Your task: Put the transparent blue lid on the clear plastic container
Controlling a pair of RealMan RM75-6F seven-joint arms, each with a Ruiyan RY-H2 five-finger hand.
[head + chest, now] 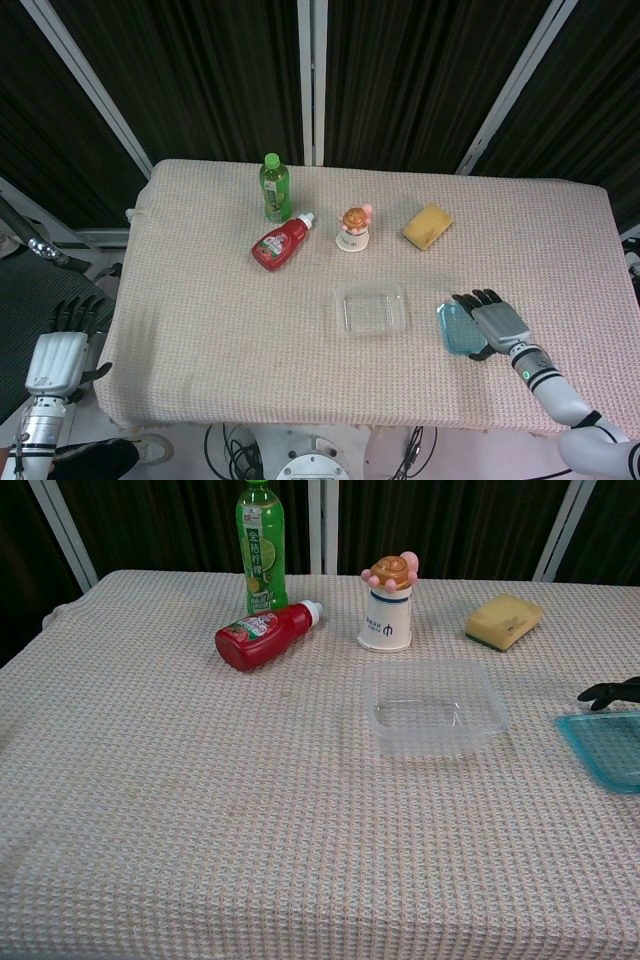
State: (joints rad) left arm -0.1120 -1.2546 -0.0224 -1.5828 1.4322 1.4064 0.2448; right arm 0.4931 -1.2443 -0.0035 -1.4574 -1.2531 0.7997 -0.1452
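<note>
The chest view's right edge cuts off the blue lid (607,748).

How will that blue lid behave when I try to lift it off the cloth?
The lid lies flat on the tablecloth, so getting fingers under an edge may be hard; it probably slides first. It looks thin and translucent, likely light and slightly flexible. The right hand sits at its far-right side, so pushing could shove it toward the container.
</note>
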